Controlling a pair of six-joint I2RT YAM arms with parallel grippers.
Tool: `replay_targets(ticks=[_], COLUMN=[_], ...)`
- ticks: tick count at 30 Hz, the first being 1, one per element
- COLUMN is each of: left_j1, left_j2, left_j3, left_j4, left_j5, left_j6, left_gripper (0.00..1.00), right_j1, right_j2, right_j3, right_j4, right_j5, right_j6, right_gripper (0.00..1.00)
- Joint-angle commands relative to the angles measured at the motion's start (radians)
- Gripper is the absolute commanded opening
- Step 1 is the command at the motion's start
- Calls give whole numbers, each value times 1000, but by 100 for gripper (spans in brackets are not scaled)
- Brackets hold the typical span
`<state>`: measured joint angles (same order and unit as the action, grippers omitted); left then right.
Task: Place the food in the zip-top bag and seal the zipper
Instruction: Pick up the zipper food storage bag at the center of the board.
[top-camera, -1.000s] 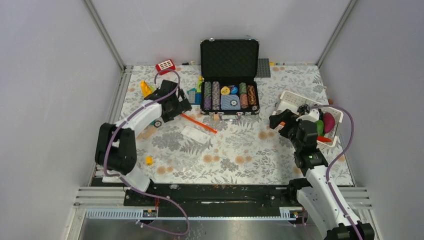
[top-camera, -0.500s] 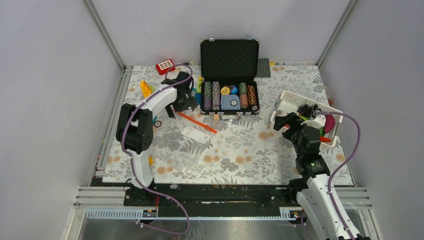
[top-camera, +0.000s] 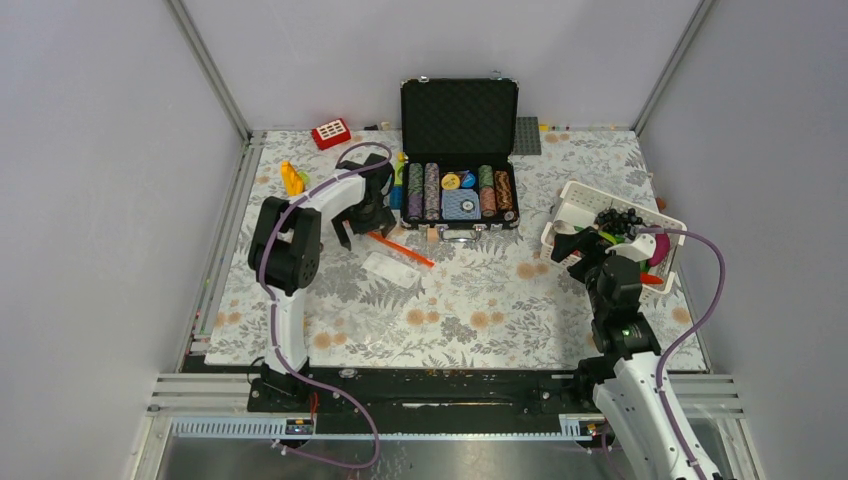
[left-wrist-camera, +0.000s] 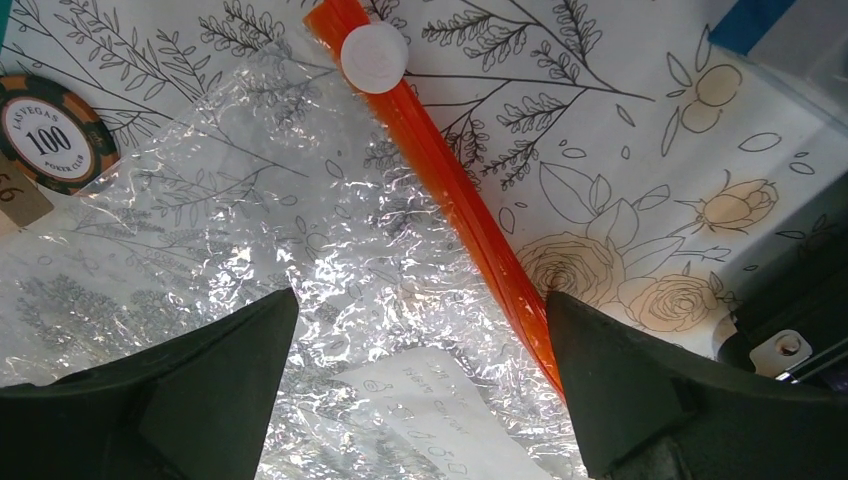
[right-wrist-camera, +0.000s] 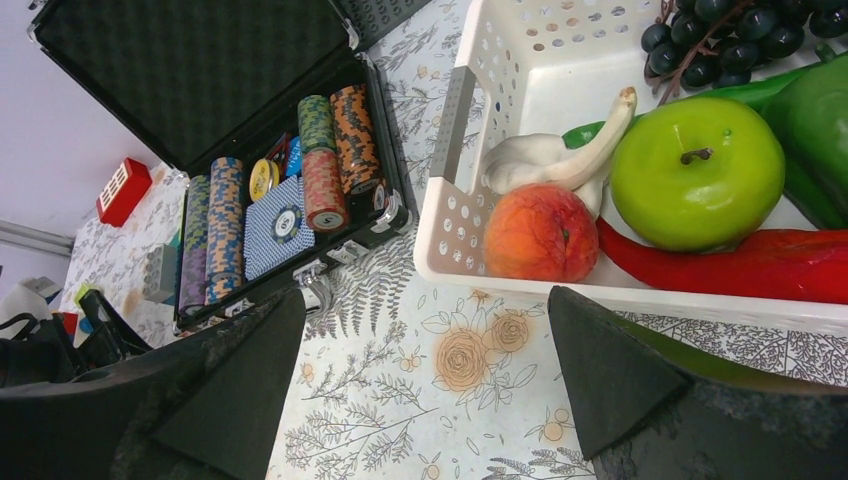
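Note:
The clear zip-top bag (left-wrist-camera: 300, 250) lies flat and crumpled on the floral cloth, with a white label under the film. Its orange-red zipper (left-wrist-camera: 470, 215) runs diagonally, with a white slider (left-wrist-camera: 373, 58) at the far end. My left gripper (left-wrist-camera: 420, 400) is open just above the bag, one finger on each side, the zipper by the right finger. In the top view the left gripper (top-camera: 362, 226) is over the bag (top-camera: 392, 266). My right gripper (right-wrist-camera: 425, 385) is open and empty, in front of the white basket (right-wrist-camera: 455, 150), which holds the food: a peach (right-wrist-camera: 541, 232), a green apple (right-wrist-camera: 697, 172) and a red chili (right-wrist-camera: 740, 262).
The basket also holds a white mushroom (right-wrist-camera: 560, 155), black grapes (right-wrist-camera: 725, 35) and a green pepper (right-wrist-camera: 815, 110). An open black poker chip case (top-camera: 460, 190) stands at the back centre. A loose chip (left-wrist-camera: 48, 130) lies by the bag. Toy blocks (top-camera: 292, 178) and a red piece (top-camera: 330, 133) lie at the back left.
My left arm has swung right and come down over the bag near the zipper. My right gripper has hardly moved at the basket front.

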<state>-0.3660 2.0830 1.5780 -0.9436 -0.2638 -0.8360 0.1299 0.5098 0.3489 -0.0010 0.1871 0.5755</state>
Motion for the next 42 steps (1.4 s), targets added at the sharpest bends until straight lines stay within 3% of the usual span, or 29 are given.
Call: replay_targets(ticks=[1, 4, 10, 19, 26, 35, 42], left_j1=[-5, -6, -12, -27, -33, -93, -203], left_j2=[3, 0, 10, 11, -3, -185, -418], left_j3=[43, 32, 25, 13, -12, -86, -219], left_j4=[-26, -25, -24, -15, 8, 99, 224], left_j5=[-31, -31, -32, -31, -19, -37, 0], left_j6=[-17, -20, -27, -32, -32, 87, 224], left_gripper=[95, 87, 60, 39, 0, 0, 0], right_j1=[-3, -3, -3, -3, -3, -3, -3], right_j2=[12, 20, 30, 52, 39, 42, 100], right_j3=[-1, -1, -2, 1, -1, -1, 7], right_j4=[14, 14, 19, 16, 12, 43, 163], right_j5=[32, 34, 33, 25, 32, -65, -397], right_j6=[9, 12, 17, 25, 28, 3, -52], right_gripper=[100, 100, 100, 100, 100, 100, 100])
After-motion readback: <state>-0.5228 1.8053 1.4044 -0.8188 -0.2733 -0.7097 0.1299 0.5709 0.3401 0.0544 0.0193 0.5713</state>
